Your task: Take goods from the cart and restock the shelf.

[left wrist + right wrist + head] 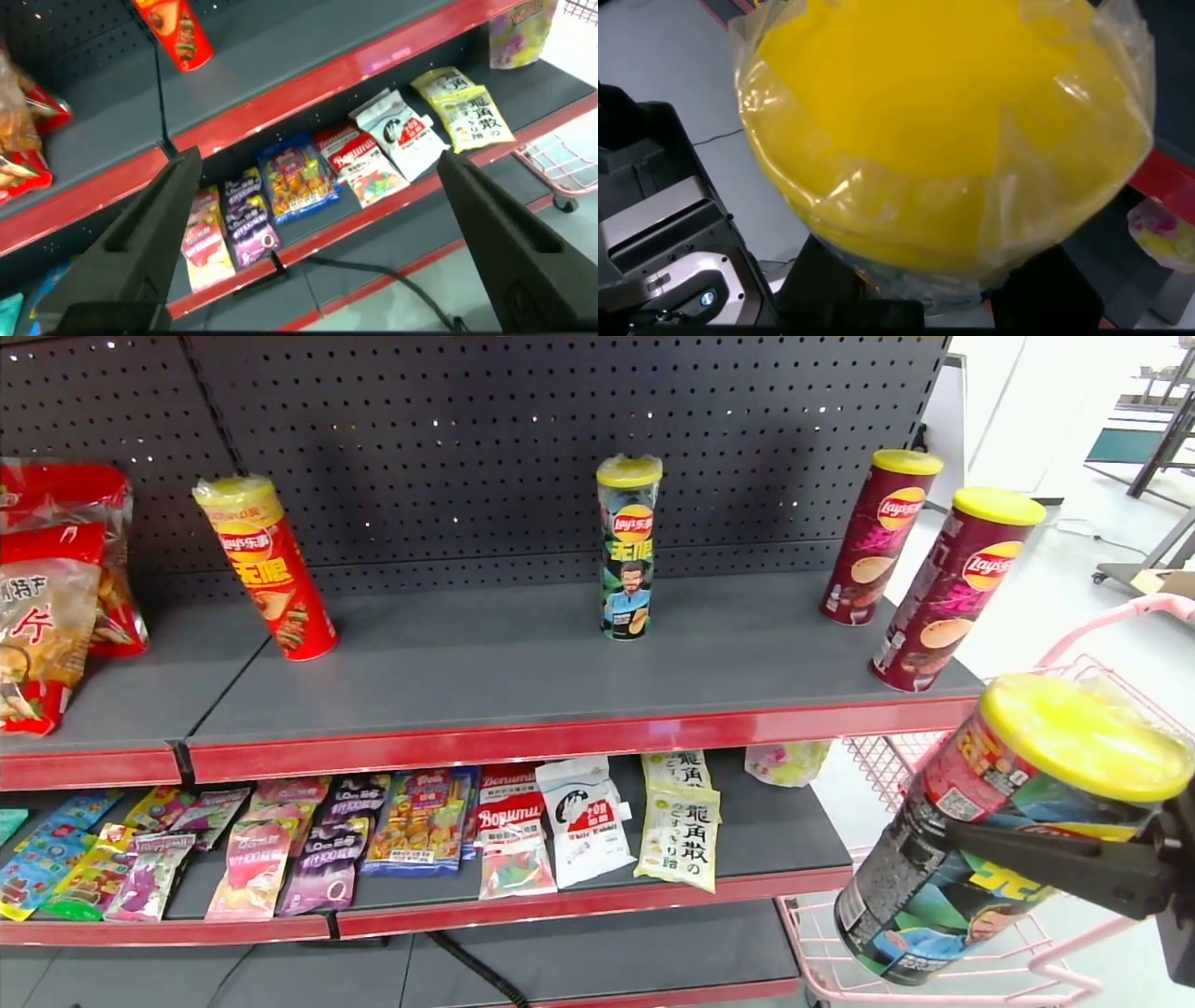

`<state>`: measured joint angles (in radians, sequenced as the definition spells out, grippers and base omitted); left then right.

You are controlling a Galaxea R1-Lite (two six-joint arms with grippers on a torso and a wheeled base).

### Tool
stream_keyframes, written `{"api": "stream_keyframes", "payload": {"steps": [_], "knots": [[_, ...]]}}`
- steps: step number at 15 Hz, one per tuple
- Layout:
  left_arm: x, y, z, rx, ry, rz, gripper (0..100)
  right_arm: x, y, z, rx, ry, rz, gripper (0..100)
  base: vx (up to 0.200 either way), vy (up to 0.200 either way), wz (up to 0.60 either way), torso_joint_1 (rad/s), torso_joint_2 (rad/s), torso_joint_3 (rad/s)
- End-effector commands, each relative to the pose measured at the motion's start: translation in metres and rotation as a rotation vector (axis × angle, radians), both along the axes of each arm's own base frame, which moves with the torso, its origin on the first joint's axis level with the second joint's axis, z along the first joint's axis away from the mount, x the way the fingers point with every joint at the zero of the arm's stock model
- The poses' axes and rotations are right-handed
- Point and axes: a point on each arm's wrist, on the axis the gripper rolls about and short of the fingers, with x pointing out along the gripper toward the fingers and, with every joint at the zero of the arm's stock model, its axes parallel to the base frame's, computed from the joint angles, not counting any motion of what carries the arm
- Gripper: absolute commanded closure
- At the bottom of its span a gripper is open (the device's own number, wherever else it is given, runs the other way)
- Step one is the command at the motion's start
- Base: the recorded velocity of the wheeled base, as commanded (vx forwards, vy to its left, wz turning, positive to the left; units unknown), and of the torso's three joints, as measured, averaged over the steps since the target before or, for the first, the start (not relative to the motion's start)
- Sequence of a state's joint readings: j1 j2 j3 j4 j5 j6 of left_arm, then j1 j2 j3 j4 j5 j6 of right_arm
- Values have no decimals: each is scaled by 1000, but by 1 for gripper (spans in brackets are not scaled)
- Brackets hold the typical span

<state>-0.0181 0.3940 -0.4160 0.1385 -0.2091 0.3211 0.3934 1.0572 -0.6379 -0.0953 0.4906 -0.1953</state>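
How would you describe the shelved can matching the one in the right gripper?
Look at the upper shelf under the dark pegboard. The matching can stands alone near its middle, upright. It alone has a green and blue body with a printed figure; left of it stands a red can, right of it two maroon cans.

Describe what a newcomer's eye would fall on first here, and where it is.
A yellow-lidded chip can, tilted, gripped by the right tool over the pink cart at the shelf's right end. Spaced along the upper shelf stand a red can, a green can and two maroon cans.
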Motion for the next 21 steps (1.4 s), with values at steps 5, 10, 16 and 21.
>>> {"api": "stream_keyframes", "payload": {"steps": [5,10,16,21], "knots": [[0,0,-1,1,3,0,0,-4,-2,-1,3,-6,1,100,200,0,0,3,1,2],[0,0,-2,3,6,0,0,-4,-1,-2,2,-1,4,100,200,0,0,3,4,2],[1,0,-3,6,11,-11,0,-4,-1,-3,0,2,4,100,67,0,0,0,0,1],[15,-3,9,-19,54,-127,0,-25,-10,-17,3,1,2,100,0,0,0,0,0,0]]}}
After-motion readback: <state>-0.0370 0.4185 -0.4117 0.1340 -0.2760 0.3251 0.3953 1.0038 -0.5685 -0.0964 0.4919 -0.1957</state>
